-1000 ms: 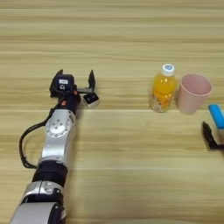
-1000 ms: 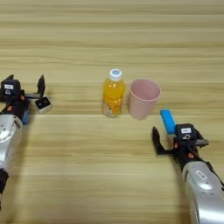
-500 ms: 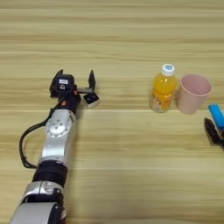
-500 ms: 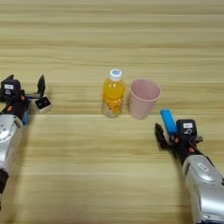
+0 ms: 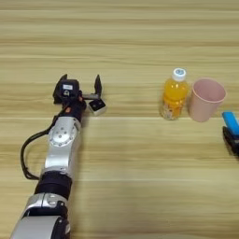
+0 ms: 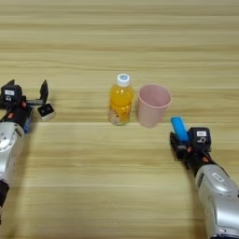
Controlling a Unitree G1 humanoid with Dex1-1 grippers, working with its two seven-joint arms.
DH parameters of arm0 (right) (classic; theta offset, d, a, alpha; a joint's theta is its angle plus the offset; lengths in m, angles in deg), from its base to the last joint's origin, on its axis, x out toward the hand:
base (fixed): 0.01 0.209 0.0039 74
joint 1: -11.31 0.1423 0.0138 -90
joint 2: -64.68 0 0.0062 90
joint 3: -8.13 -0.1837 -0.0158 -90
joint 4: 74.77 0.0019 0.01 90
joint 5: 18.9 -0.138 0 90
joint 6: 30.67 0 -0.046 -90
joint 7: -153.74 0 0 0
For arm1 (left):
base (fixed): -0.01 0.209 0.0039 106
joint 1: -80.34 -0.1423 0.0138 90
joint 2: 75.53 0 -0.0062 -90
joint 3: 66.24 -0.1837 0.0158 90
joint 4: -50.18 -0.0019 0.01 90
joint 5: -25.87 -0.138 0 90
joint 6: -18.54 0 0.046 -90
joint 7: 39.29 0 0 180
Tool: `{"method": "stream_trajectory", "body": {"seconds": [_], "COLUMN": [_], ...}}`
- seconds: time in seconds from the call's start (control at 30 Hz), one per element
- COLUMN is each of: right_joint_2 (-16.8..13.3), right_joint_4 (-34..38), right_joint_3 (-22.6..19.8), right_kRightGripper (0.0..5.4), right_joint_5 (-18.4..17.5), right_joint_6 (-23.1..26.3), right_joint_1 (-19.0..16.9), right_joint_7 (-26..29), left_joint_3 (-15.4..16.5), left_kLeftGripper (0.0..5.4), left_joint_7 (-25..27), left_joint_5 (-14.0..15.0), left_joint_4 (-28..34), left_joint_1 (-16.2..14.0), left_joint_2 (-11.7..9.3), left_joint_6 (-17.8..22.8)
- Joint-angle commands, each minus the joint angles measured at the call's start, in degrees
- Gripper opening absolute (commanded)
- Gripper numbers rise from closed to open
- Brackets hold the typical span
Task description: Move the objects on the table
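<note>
An orange-juice bottle [image 6: 120,100] with a white cap stands upright mid-table, and a pink cup [image 6: 153,105] stands upright just right of it. A slim blue tube [image 6: 179,129] lies in front of the cup. My right gripper [image 6: 188,141] is closed on the tube's near end. At the left, my left gripper [image 5: 80,84] is open with nothing between its fingers. A tiny black-and-white cube [image 5: 97,106] rests on the table [image 5: 140,186] beside the base of that gripper's right finger.
A bit of blue [image 6: 28,123] shows beside my left wrist in the right eye view. My left forearm [image 5: 60,154] lies along the table from the bottom left, with a black cable [image 5: 25,158] looping out on its left.
My right gripper has moved forward and its fingers have closed on the blue tube's near end. The left arm, cube, bottle and cup have not moved.
</note>
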Motion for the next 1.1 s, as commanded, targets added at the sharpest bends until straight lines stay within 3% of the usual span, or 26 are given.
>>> {"method": "stream_trajectory", "body": {"seconds": [0.03,0.23,0.4,0.73,0.97,1.1], "right_joint_2": [0.3,0.5,-0.1,-2.1,-1.5,-0.6], "right_joint_4": [0.1,1.2,0.7,-6.9,-9.0,-7.3], "right_joint_3": [1.3,2.0,0.6,-2.6,-1.8,-1.3], "right_kRightGripper": [2.12,1.41,1.41,1.41,1.41,1.92], "right_joint_5": [0.0,-0.1,0.6,0.9,0.6,-0.1], "right_joint_6": [2.6,2.9,0.7,-1.9,-3.0,-3.6], "right_joint_1": [-1.4,-1.7,-1.0,2.9,3.9,3.5], "right_joint_7": [0.6,0.6,-0.6,-1.4,-0.5,-0.1], "left_joint_3": [-0.1,-0.1,-0.1,0.0,0.0,0.1], "left_kLeftGripper": [5.4,5.4,5.4,5.4,5.4,5.4], "left_joint_7": [-0.2,-0.3,-0.3,-0.1,0.0,0.0], "left_joint_5": [-0.4,-0.5,-0.5,-0.4,-0.3,-0.3], "left_joint_4": [0.4,0.5,0.4,0.4,0.5,0.4], "left_joint_1": [0.6,0.6,0.6,0.6,0.5,0.5], "left_joint_2": [0.0,0.0,0.0,-0.2,-0.3,-0.3], "left_joint_6": [0.0,0.1,0.0,0.0,0.0,0.0]}}
